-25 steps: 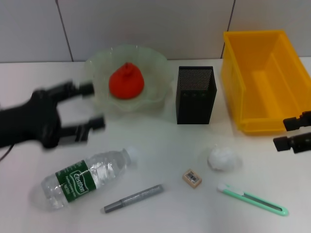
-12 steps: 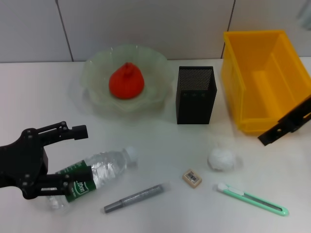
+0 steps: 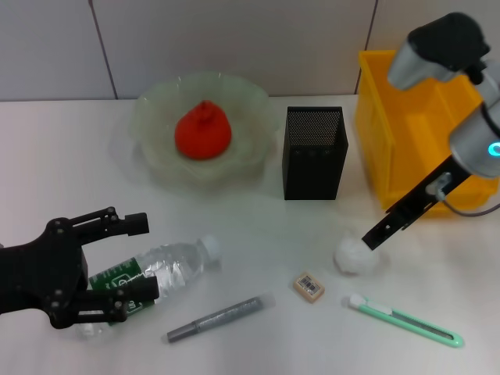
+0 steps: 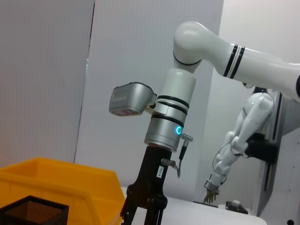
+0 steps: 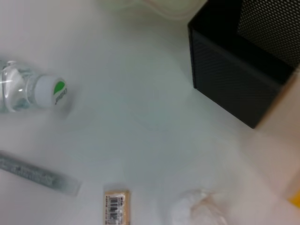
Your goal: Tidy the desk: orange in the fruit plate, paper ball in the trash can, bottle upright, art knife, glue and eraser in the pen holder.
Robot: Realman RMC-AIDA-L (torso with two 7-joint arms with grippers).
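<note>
The bottle lies on its side at the front left, its white cap pointing toward the middle. My left gripper is open and hovers high above the bottle's labelled body. My right gripper points down, its tip just above the paper ball. The orange rests in the fruit plate. Along the front lie the glue, the eraser and the art knife. The pen holder stands upright beside the trash can.
The right wrist view shows the paper ball, eraser, glue and pen holder below it. The trash can's wall stands close behind my right arm. A tiled wall runs behind the table.
My left gripper has moved from beside the fruit plate toward me and now hovers high above the bottle. My right arm has swung in from the right edge to above the paper ball.
</note>
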